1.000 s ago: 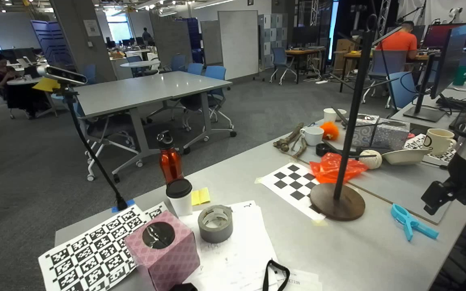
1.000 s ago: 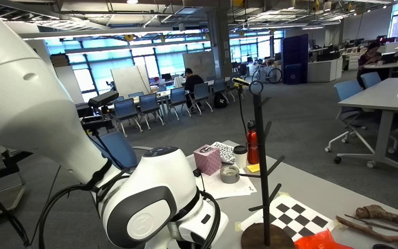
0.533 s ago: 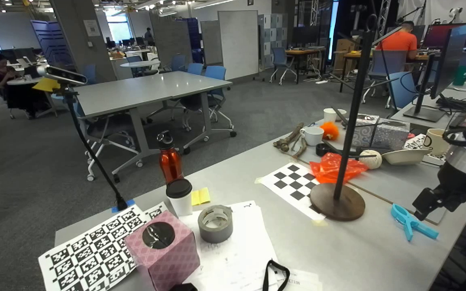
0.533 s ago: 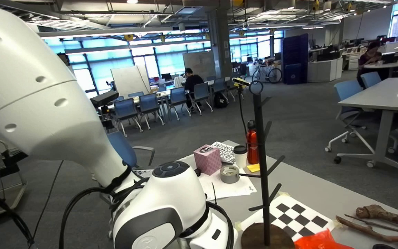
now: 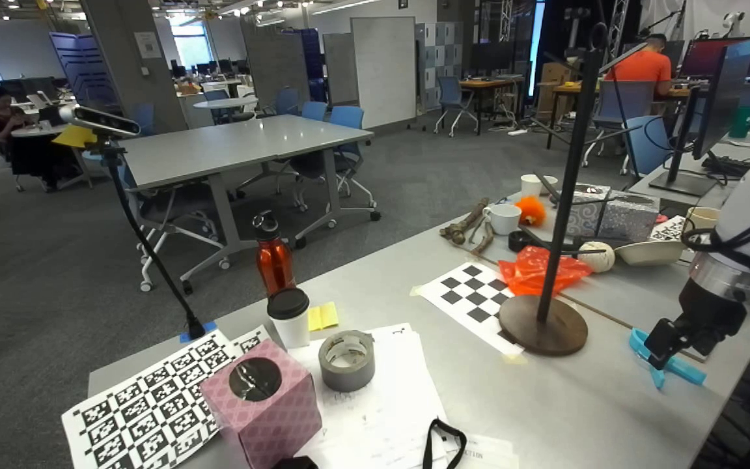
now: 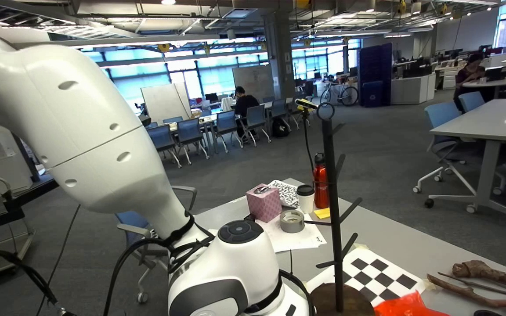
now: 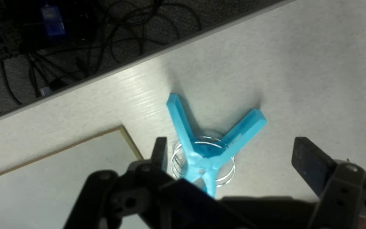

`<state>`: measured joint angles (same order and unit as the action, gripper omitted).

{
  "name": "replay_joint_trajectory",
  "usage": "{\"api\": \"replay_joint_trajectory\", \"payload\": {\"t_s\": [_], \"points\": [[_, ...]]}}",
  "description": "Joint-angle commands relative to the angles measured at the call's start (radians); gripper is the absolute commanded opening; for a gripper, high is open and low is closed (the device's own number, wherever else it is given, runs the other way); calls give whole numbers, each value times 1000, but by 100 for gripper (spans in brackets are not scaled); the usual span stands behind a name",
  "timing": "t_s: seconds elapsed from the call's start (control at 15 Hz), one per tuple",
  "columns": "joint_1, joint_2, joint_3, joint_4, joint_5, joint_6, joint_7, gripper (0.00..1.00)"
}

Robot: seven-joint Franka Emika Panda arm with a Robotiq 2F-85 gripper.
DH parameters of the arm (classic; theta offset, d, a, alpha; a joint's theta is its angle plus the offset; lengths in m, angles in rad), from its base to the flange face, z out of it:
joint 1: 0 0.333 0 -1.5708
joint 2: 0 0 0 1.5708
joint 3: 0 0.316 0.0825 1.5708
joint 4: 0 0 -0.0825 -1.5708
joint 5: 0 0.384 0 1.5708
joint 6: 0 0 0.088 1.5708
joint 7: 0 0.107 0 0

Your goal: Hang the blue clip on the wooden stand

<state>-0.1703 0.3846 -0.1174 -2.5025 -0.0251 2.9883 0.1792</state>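
The blue clip (image 5: 685, 370) lies on the table near its edge in an exterior view, partly hidden by my gripper (image 5: 666, 344). In the wrist view the clip (image 7: 203, 160) shows its two spread handles and wire spring; its jaw end is hidden behind the gripper. My gripper (image 7: 232, 154) is open above the clip, with the clip between the fingers, nearer the left one, and not gripped. The wooden stand (image 5: 567, 195) stands upright with bare pegs on its round brown base. It also shows in an exterior view (image 6: 333, 197), where my gripper is out of view.
A red plastic bag (image 5: 540, 270) and a checkerboard sheet (image 5: 472, 293) lie beside the stand's base. A grey bowl (image 5: 652, 253), ball of string (image 5: 596, 256) and mugs stand behind. A thin board (image 7: 75, 178) lies beside the clip, and the table edge (image 7: 145, 58) is close.
My gripper has moved left and slightly down in an exterior view, now overlapping the clip. The arm has shifted right and lower in an exterior view. The clip and stand have not moved.
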Motion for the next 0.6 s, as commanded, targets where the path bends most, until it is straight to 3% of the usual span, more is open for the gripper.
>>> {"api": "replay_joint_trajectory", "payload": {"t_s": [0.0, 0.53], "points": [[-8, 64, -12, 55, 34, -1, -57, 100], [-27, 123, -9, 108, 44, -9, -71, 100]]}}
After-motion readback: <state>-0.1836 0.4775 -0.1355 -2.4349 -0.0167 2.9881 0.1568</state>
